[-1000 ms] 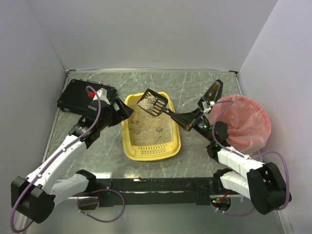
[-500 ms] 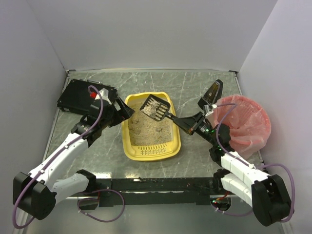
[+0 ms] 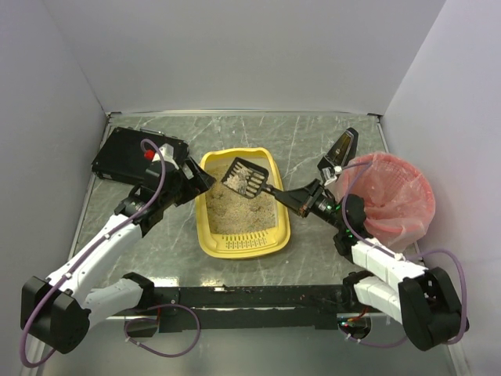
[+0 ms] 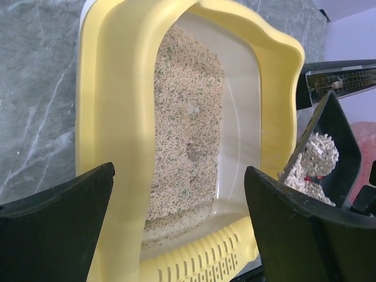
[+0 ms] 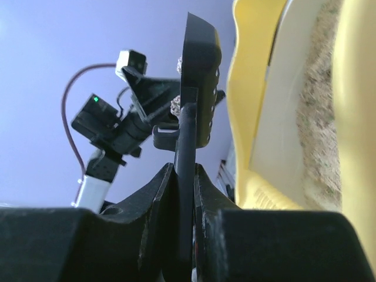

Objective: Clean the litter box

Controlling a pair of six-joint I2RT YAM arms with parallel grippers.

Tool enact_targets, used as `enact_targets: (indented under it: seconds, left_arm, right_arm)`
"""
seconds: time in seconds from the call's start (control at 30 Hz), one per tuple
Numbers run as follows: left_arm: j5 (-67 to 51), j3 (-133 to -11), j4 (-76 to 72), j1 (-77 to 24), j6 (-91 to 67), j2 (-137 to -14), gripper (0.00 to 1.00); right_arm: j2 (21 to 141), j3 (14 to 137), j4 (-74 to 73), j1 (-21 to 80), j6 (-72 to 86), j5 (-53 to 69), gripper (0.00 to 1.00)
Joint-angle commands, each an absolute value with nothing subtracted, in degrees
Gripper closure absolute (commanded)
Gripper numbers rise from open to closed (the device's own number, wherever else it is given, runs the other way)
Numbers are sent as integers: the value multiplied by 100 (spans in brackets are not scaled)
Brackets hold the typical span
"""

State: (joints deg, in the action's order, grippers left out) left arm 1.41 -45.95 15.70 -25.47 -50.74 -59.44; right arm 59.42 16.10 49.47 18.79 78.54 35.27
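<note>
The yellow litter box (image 3: 205, 223) lies in the middle of the table, with beige litter inside and its slotted rim at the near end. My right gripper (image 3: 302, 200) is shut on the handle of a black scoop (image 3: 247, 175). The scoop hangs over the far middle part of the box with a clump of litter in it. In the right wrist view the gripper (image 5: 185, 176) pinches the thin handle and the scoop (image 5: 201, 76) stands edge-on beside the litter box (image 5: 252, 117). My left gripper (image 3: 196, 178) is open at the box's far left corner. Its fingers (image 4: 56, 235) stand wide either side of the rim (image 4: 106, 88).
A round bin lined with a pink-red bag (image 3: 395, 196) stands at the right, just behind my right arm. A flat black box (image 3: 125, 157) lies at the far left. A narrow black object (image 3: 343, 147) stands tilted between the bin and the litter box.
The scoop has shifted a little nearer and lower over the box, still loaded. The right forearm swung out and back. The left arm has barely moved.
</note>
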Motion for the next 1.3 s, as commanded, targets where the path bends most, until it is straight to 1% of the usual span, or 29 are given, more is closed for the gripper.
enact_targets:
  seconds: [0.0, 0.07, 0.13, 0.17, 0.2, 0.27, 0.3, 0.37, 0.43, 0.47, 0.5, 0.53, 0.57, 0.63, 0.7, 0.73, 0.77, 0.8, 0.87, 0.9, 0.93, 1.0, 1.07, 1.1, 1.13, 1.17, 1.2, 1.23, 1.27]
  left_arm:
    - [185, -4500, 1389, -2522, -5168, -5748, 3]
    - [141, -4570, 1441, -2522, -5107, -5757, 3]
    - [193, -4614, 1538, -2522, -5080, -5774, 3]
    - [228, -4597, 1529, -2522, -5080, -5757, 3]
    - [246, -4562, 1512, -2522, -5097, -5739, 3]
    - [202, -4509, 1363, -2522, -5115, -5696, 3]
    - [167, -4517, 1345, -2522, -5107, -5695, 3]
    - [88, -4561, 1450, -2522, -5036, -5721, 3]
    - [140, -4597, 1529, -2522, -5019, -5722, 3]
    - [228, -4588, 1521, -2522, -5027, -5678, 3]
    - [255, -4536, 1494, -2522, -5036, -5652, 3]
    - [246, -4500, 1451, -2522, -5054, -5625, 3]
    - [176, -4483, 1381, -2522, -5062, -5581, 3]
    - [97, -4482, 1388, -2522, -5028, -5564, 3]
    - [140, -4509, 1476, -2522, -5019, -5563, 3]
    - [193, -4509, 1494, -2522, -5027, -5555, 3]
    - [254, -4517, 1512, -2522, -5027, -5546, 3]
    - [333, -4509, 1503, -2514, -5036, -5546, 3]
    - [290, -4500, 1468, -2522, -5036, -5554, 3]
    - [212, -4526, 1485, -2514, -5019, -5563, 3]
    - [194, -4552, 1538, -2522, -5001, -5598, 3]
    - [272, -4544, 1556, -2522, -5001, -5607, 3]
    - [342, -4457, 1459, -2514, -5018, -5581, 3]
    - [351, -4430, 1407, -2514, -5019, -5590, 3]
    - [308, -4456, 1398, -2514, -5019, -5642, 3]
    - [255, -4552, 1476, -2514, -5010, -5677, 3]
    - [211, -4596, 1537, -2514, -4949, -5704, 3]
    - [246, -4631, 1669, -2514, -4940, -5730, 3]
    - [272, -4614, 1670, -2514, -4948, -5713, 3]
  right_arm:
    - [5546, 1790, 4739, 1854, 7262, 3264, 100]
    - [5860, 2029, 4920, 1854, 7311, 3295, 100]
    - [5959, 1724, 5778, 1854, 7767, 3708, 100]
    - [5881, 1540, 5835, 1854, 8057, 3805, 100]
    - [5793, 1303, 5653, 1846, 8060, 3684, 100]
    - [5713, 1458, 4796, 1872, 7466, 3420, 100]
    - [5791, 1824, 4799, 1889, 7331, 3349, 100]
    - [6072, 2056, 5279, 1881, 7399, 3575, 100]
    - [6056, 1759, 5624, 1881, 7820, 3953, 100]
    - [5864, 1462, 5364, 1890, 7822, 3964, 100]
    - [5767, 1459, 4996, 1872, 7692, 3833, 100]
    - [5722, 1572, 4679, 1881, 7160, 3432, 100]
    - [5852, 1982, 4458, 1907, 6954, 3341, 100]
    - [6360, 2205, 5207, 1907, 7265, 3653, 100]
    - [6539, 2075, 5990, 1916, 7732, 4033, 100]
    - [6504, 1874, 6125, 1907, 7995, 4069, 100]
    - [6460, 1594, 6109, 1899, 7963, 3887, 100]
    - [6416, 1626, 5499, 1898, 7824, 3737, 100]
    - [6643, 2202, 5291, 1994, 7252, 3315, 100]
    - [6810, 2310, 5456, 2013, 7321, 3409, 100]
    - [7073, 2285, 6441, 2013, 7869, 3515, 100]
    - [7084, 1874, 6872, 1873, 8487, 4039, 100]
    - [6629, 1618, 6209, 1828, 8281, 3956, 100]
    - [6470, 1739, 5657, 1915, 7644, 3572, 100]
    - [6312, 1975, 4816, 2003, 7238, 3325, 100]
    - [6302, 2500, 4364, 2178, 6911, 3157, 100]
    - [6302, 2601, 4177, 2180, 6760, 3173, 100]
    - [6223, 2306, 4558, 2180, 6863, 3269, 100]
    - [6075, 2077, 4518, 2023, 6986, 3348, 100]
